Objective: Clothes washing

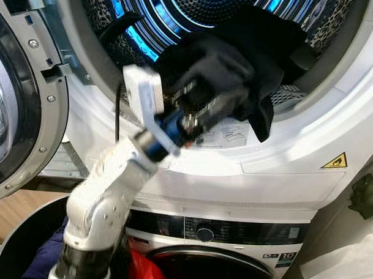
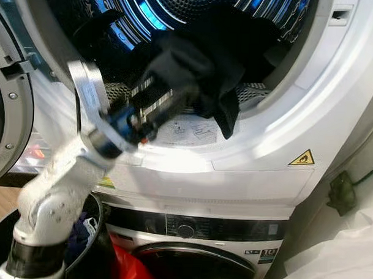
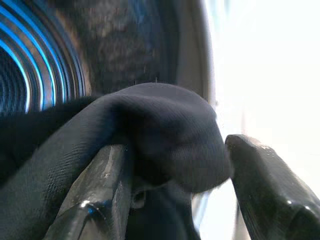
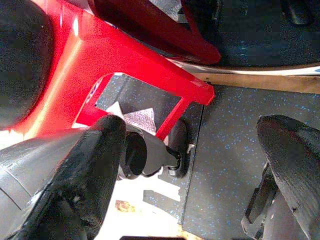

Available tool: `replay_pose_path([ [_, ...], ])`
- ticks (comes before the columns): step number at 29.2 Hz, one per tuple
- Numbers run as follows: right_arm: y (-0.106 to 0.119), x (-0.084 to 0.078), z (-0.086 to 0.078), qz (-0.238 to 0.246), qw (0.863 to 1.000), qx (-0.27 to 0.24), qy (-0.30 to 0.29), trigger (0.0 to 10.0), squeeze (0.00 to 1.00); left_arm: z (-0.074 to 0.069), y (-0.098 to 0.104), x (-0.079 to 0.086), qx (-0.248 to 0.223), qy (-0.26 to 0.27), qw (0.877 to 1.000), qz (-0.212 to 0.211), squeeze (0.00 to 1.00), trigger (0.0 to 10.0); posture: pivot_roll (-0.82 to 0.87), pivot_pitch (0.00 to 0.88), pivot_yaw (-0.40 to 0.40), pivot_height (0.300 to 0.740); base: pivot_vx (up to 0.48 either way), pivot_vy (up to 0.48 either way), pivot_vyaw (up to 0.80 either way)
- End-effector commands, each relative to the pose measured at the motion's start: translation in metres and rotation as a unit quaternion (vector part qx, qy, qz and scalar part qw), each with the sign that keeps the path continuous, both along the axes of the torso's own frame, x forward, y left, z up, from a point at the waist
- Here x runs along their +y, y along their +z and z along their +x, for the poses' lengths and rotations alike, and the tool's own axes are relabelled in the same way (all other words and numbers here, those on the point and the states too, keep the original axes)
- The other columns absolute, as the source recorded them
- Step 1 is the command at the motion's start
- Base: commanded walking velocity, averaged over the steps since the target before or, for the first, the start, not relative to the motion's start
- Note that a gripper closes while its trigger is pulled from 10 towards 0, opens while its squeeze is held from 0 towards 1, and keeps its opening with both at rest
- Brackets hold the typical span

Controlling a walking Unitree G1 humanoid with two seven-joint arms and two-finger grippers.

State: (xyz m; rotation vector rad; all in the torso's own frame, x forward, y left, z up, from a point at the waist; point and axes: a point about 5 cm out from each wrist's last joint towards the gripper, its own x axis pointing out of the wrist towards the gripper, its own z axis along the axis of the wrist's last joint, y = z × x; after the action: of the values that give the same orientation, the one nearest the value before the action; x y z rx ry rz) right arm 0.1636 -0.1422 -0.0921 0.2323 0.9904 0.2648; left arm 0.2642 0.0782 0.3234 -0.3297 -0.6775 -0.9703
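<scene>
Black fabric fills my left hand (image 3: 175,170): I see a soft dark garment (image 1: 250,62) bunched between its two black fingers (image 3: 100,195), which are clamped on a fold of it. That hand sits at the mouth of the upper white front-loading machine (image 1: 296,162), just over the lower lip of the opening, and my white left arm (image 1: 105,198) reaches up to it from below. The garment lies half inside the blue-lit perforated steel drum (image 1: 203,8), with one dark flap hanging over the white door rim. The round grey-framed door (image 1: 28,103) stands swung open on my left. A yellow triangular warning sticker (image 1: 334,161) sits on the white front panel. Below it is a second machine with a dark control strip and round dial (image 1: 204,233). A dark round basket (image 1: 17,250) with clothes stands at lower left.

My right hand (image 4: 195,165) hangs low, fingers spread apart and holding nothing, over a speckled dark floor (image 4: 230,140) beside a red plastic frame (image 4: 125,65).
</scene>
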Motion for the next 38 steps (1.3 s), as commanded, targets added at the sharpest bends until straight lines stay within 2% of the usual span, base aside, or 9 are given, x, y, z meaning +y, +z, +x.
replay_pose_path([
  [1, 0.001, 0.004, 0.003, 0.001, 1.0, -0.004, 0.001, 10.0, 0.0, 0.006, 0.006, 0.005, -0.011, 0.021, 1.0, 0.002, 0.0, 10.0, 0.06, 0.0, 0.115, 0.74, 0.0, 0.0, 0.0],
  [4, 0.001, 0.005, 0.003, 0.001, 1.0, -0.004, 0.001, 10.0, 0.0, 0.03, 0.007, 0.003, -0.002, 0.044, 0.998, 0.035, 0.0, 10.0, 0.06, 0.0, 0.117, 0.74, 0.0, 0.0, 0.0],
  [5, 0.001, 0.006, 0.003, 0.001, 1.0, -0.004, 0.002, 10.0, 0.0, 0.041, 0.004, 0.001, 0.008, 0.051, 0.996, 0.072, 0.0, 10.0, 0.05, 0.0, 0.12, 0.74, 0.0, 0.0, 0.0],
  [12, 0.001, 0.007, 0.004, 0.002, 1.0, -0.004, -0.003, 10.0, 0.0, 0.076, -0.005, -0.009, 0.041, 0.069, 0.981, 0.176, 0.0, 10.0, 0.02, 0.0, 0.143, 0.74, 0.0, 0.0, 0.0],
  [20, 0.001, 0.006, 0.003, 0.005, 1.0, -0.006, -0.012, 10.0, 0.0, 0.117, -0.003, -0.012, 0.097, 0.12, 0.958, 0.242, 0.0, 10.0, 0.01, 0.0, 0.152, 0.74, 0.0, 0.0, 0.0],
  [25, 0.002, 0.01, 0.005, 0.007, 1.0, -0.008, -0.006, 10.0, 0.0, 0.134, 0.023, -0.012, 0.08, 0.153, 0.963, 0.208, 0.0, 10.0, 0.01, 0.0, 0.15, 0.74, 0.0, 0.0, 0.0],
  [30, 0.003, 0.01, 0.007, 0.004, 1.0, -0.009, 0.001, 10.0, 0.0, 0.139, 0.044, -0.023, 0.058, 0.193, 0.961, 0.191, 0.0, 10.0, 0.01, 0.0, 0.146, 0.74, 0.0, 0.0, 0.0],
  [33, 0.004, 0.01, 0.01, 0.005, 1.0, -0.012, -0.003, 10.0, 0.0, 0.142, 0.054, -0.023, 0.074, 0.208, 0.964, 0.15, 0.0, 10.0, 0.0, 0.0, 0.146, 0.74, 0.0, 0.0, 0.0],
  [38, 0.004, 0.009, 0.011, 0.002, 1.0, -0.014, -0.001, 10.0, 0.0, 0.143, 0.071, -0.016, 0.066, 0.272, 0.951, 0.129, 0.0, 10.0, -0.01, 0.0, 0.147, 0.74, 0.0, 0.0, 0.0],
])
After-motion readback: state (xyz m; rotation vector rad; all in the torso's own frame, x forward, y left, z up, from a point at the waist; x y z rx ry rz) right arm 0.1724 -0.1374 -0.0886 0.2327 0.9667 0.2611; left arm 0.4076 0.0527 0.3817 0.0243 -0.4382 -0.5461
